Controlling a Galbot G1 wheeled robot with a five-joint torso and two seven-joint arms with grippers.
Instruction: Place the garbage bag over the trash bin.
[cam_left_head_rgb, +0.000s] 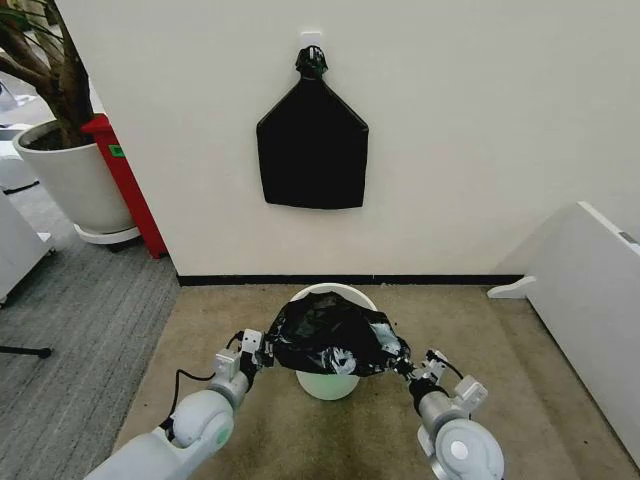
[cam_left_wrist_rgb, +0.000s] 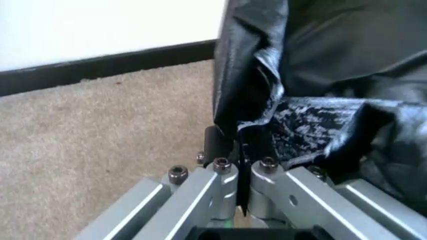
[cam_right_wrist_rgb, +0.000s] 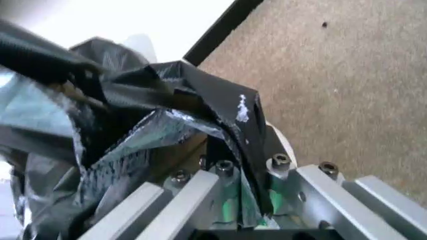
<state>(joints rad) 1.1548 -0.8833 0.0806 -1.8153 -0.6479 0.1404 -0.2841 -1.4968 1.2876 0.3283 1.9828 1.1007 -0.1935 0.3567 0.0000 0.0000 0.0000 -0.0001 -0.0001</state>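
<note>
Black plastic: the garbage bag (cam_left_head_rgb: 334, 337) is stretched between both arms, rumpled and glossy, sitting across the top of the trash bin (cam_left_head_rgb: 328, 381) and hiding most of its mouth.
Bin: cream-white and round, standing on the tan carpet (cam_left_head_rgb: 250, 420) just in front of the wall; its far rim peeks out behind the bag and its lower body shows beneath it.
Left gripper (cam_left_head_rgb: 262, 350): at the bag's left edge, level with the bin's rim, jaws pinched tight on a fold of the black film; the left wrist view shows the plastic caught right between the closed fingers (cam_left_wrist_rgb: 227, 172).
Right gripper (cam_left_head_rgb: 410, 367): at the bag's right edge, a touch lower and nearer the robot, jaws also clamped on the bag; in the right wrist view a creased flap of plastic runs down between the fingers (cam_right_wrist_rgb: 223, 172).
Bag shape: pulled wide from side to side, bunched and crinkled in the middle, draped over the near half of the bin.
Wall: a flat black bundle (cam_left_head_rgb: 312, 145), knotted at its top, hangs straight above the bin.
Left side: a big white plant pot (cam_left_head_rgb: 75, 180) with a red container (cam_left_head_rgb: 128, 185) beside it, well apart from the bin.
Right side: a white panel (cam_left_head_rgb: 590, 300) angles in along the carpet's edge.
</note>
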